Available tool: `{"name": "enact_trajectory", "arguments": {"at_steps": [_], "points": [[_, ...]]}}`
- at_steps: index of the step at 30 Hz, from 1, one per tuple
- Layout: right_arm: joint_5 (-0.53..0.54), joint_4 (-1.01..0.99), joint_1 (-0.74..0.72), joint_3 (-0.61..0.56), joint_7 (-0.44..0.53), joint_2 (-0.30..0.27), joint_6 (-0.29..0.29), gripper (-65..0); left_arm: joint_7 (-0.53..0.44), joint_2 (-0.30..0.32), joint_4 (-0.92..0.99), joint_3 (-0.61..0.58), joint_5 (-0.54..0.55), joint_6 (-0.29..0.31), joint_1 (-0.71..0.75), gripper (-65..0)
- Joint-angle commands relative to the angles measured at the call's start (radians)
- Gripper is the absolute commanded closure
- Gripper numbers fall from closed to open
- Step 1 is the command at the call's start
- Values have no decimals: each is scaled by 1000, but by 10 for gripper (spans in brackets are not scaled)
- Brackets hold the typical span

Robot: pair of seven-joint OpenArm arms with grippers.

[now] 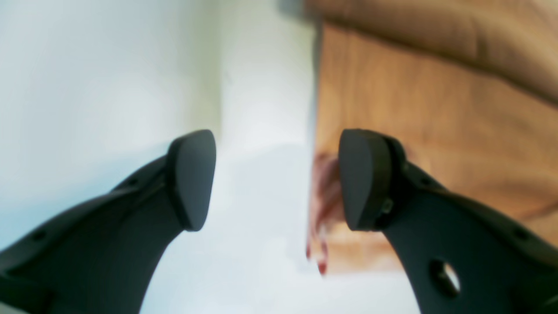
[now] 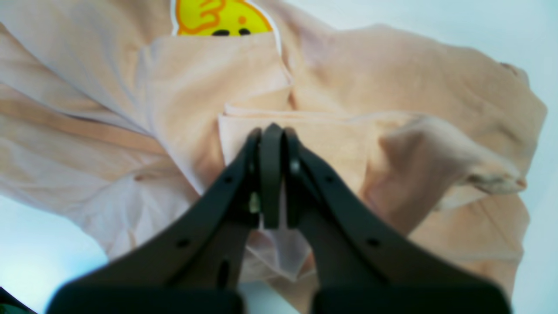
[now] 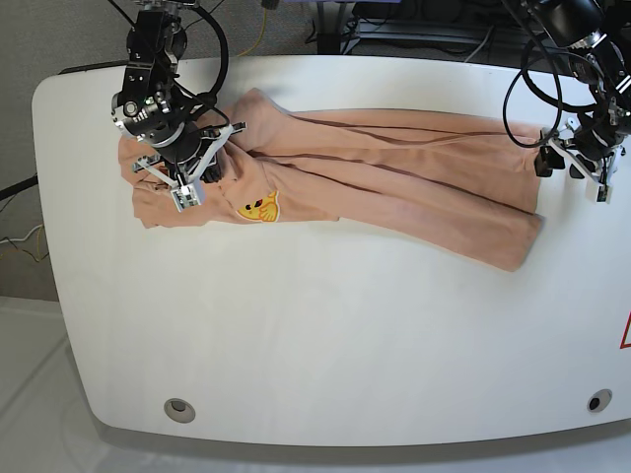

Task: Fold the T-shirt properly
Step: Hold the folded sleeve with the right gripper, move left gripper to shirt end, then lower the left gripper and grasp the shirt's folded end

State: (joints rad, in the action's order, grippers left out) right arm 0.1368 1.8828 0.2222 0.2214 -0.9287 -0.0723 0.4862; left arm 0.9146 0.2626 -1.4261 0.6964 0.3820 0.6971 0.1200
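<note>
The T-shirt (image 3: 394,177) is laid across the far half of the white table (image 3: 325,335), stretched lengthwise from the base view's left to its right, w/ long creases running along it and a yellow print (image 3: 259,207) seen near its left end. In the right wrist view the same yellow print (image 2: 222,17) is seen at the top edge, partly tucked under a fold. The right gripper (image 2: 271,131), at the base view's left, is seen w/ its fingers (image 2: 248,157) pressed together on a folded edge of the T-shirt (image 2: 392,87); a thin layer of cloth is pinched between them and hangs out below the pads. The fabric around that grip is bunched and lifted into loose folds. The left gripper (image 1: 277,179), at the base view's right, is held just beside the shirt's other end, w/ its pads (image 1: 194,179) spread well apart and nothing between them. In the left wrist view, blurred, the T-shirt (image 1: 436,109) is seen behind the one pad only, apart from it; whether cloth is touched cannot be told.
</note>
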Motion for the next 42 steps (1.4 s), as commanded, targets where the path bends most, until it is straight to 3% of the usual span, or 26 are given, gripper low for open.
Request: {"name": "enact_trajectory", "arguments": {"at_steps": [1,8,14,31,42], "points": [[10,14,-10,2,15,-8,-2,0,25,20,-17,44,53,1,-4,-424],[10,14,-8,2,15,-22,-2,0,105,16,-17,107,94,1,-3,-424],[10,14,-8,2,15,-24,-2,0,105,11,-11,105,94,1,-3,-424],[10,14,-7,2,13,-27,-2,0,103,-110,-8,88,93,1,-1,-426],[10,14,-8,2,13,-28,-2,0,100,-119,87,41,93,1,-6,-426]]}}
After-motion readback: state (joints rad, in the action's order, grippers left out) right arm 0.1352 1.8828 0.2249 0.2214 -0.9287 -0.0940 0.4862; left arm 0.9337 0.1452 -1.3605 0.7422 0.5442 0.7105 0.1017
